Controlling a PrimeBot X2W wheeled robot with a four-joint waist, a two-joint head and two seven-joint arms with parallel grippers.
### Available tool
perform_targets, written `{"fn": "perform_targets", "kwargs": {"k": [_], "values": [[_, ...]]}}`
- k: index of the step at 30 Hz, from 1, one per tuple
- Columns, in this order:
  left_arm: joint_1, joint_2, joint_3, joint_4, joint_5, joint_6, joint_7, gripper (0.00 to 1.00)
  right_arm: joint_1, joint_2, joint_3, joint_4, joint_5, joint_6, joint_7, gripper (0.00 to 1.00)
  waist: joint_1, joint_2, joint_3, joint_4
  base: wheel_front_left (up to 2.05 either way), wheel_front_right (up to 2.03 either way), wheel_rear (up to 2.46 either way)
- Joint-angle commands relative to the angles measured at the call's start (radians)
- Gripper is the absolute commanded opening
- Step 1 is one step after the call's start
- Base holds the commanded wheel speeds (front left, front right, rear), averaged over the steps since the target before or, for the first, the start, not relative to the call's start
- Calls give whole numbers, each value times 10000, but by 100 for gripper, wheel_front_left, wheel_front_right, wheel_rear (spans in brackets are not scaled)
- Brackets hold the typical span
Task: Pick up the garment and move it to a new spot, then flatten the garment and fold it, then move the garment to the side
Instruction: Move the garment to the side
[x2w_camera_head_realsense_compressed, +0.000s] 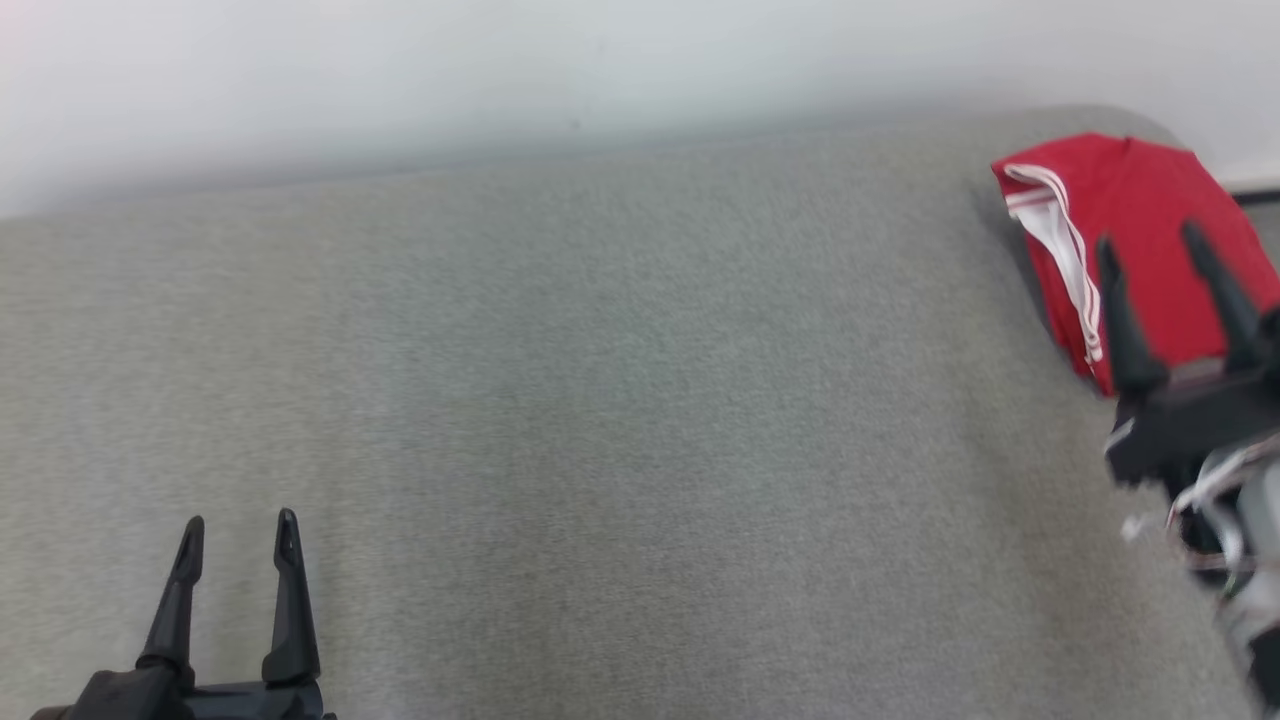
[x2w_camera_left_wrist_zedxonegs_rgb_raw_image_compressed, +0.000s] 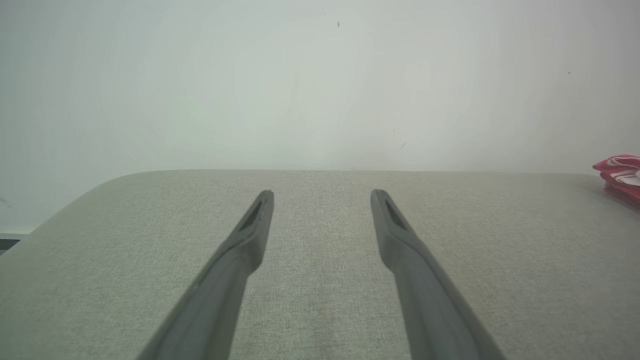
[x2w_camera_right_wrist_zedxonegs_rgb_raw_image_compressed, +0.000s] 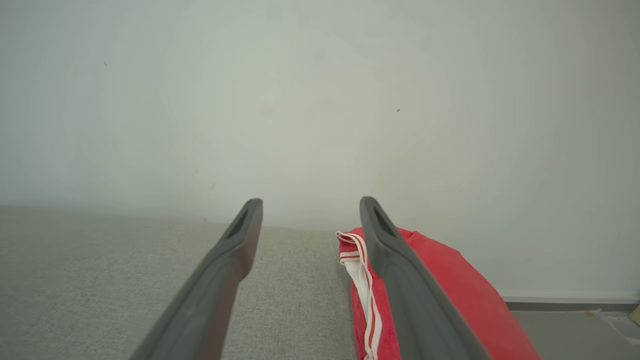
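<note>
No writing, number, label or sign can be read. The folded red garment (x2w_camera_head_realsense_compressed: 1150, 215) shows plain red cloth on its upper face, and its white striped trim (x2w_camera_head_realsense_compressed: 1062, 235) along the left edge carries no letters. The head view is blurred at the garment, so any small print there may be too soft to make out. The pale wall (x2w_camera_head_realsense_compressed: 600, 60) behind the garment has a few dark specks, apparently marks and not characters.
</note>
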Motion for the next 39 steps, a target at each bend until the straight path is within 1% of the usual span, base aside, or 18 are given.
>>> {"fn": "perform_targets", "kwargs": {"k": [1,5,10,15,17,21,27,39], "values": [[176,-49,-2,57,-18,-38,-24,100,504,196,-276,-286,-142,-28,-36,100,2,0,-515,500,0,0,0],[180,-158,-24,249,-29,-53,-25,100,1911,862,-913,-1202,-456,-28,25,100,2,0,-773,720,0,0,0],[229,-256,34,404,-26,-95,-25,100,3359,1719,-1549,-2466,-971,-28,423,100,2,0,-980,813,0,0,0],[360,-272,76,504,46,-144,-26,100,4549,2351,-1919,-3613,-1623,-28,669,100,2,0,-1157,825,0,0,0],[438,-290,108,508,48,-156,-26,100,5029,2773,-2057,-3947,-1669,-28,813,100,2,0,-1207,816,0,0,0],[523,-325,185,509,43,-185,-26,100,5691,3268,-2178,-4642,-1910,-28,1007,100,2,0,-1261,749,0,0,0],[608,-368,171,575,87,-231,-26,100,6113,3577,-2222,-5002,-2065,-28,1069,100,2,0,-1313,669,0,0,0],[579,-512,192,764,126,-324,-27,100,5914,3812,-1694,-4314,-2023,-28,610,100,2,0,-1418,630,0,0,0]]}}
